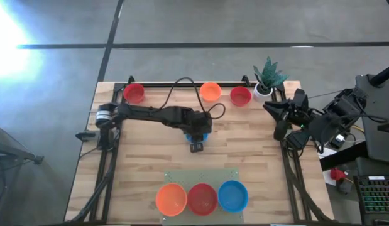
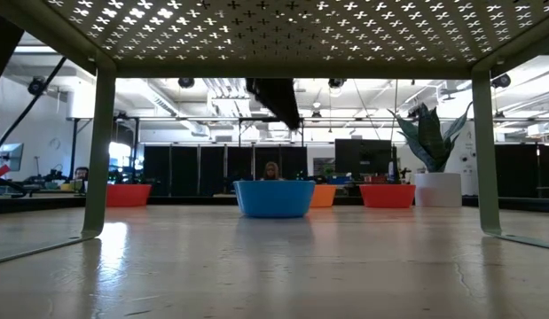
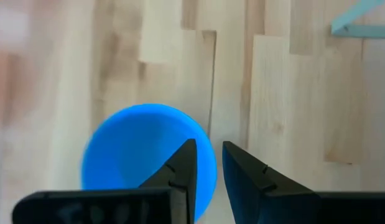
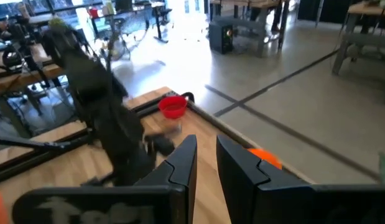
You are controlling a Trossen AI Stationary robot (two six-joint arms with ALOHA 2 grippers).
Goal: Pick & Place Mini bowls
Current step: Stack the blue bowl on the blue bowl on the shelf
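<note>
A blue mini bowl [image 3: 130, 149] stands upright on its base in the middle of the wooden table [image 1: 144, 157]. My left gripper [image 3: 208, 158] hangs above its rim, nearly closed, with nothing between the fingers. In the low view the gripper [image 2: 281, 105] is well clear of the bowl [image 2: 274, 198]. Along the far edge stand a red bowl [image 1: 134, 93], an orange bowl [image 1: 210, 91] and another red bowl [image 1: 241, 96]. Near the front edge an orange bowl [image 1: 171, 198], a red bowl [image 1: 202, 198] and a blue bowl [image 1: 232, 195] stand in a row. My right gripper [image 4: 206, 152] is nearly closed, raised off the table's right edge.
The three front bowls stand on a thin grey plate [image 1: 200, 177]. A white pot with a green plant [image 1: 266, 80] stands at the far right corner. A black frame rail [image 1: 181, 85] runs along the far edge. Bare wood lies to the left and right of the middle bowl.
</note>
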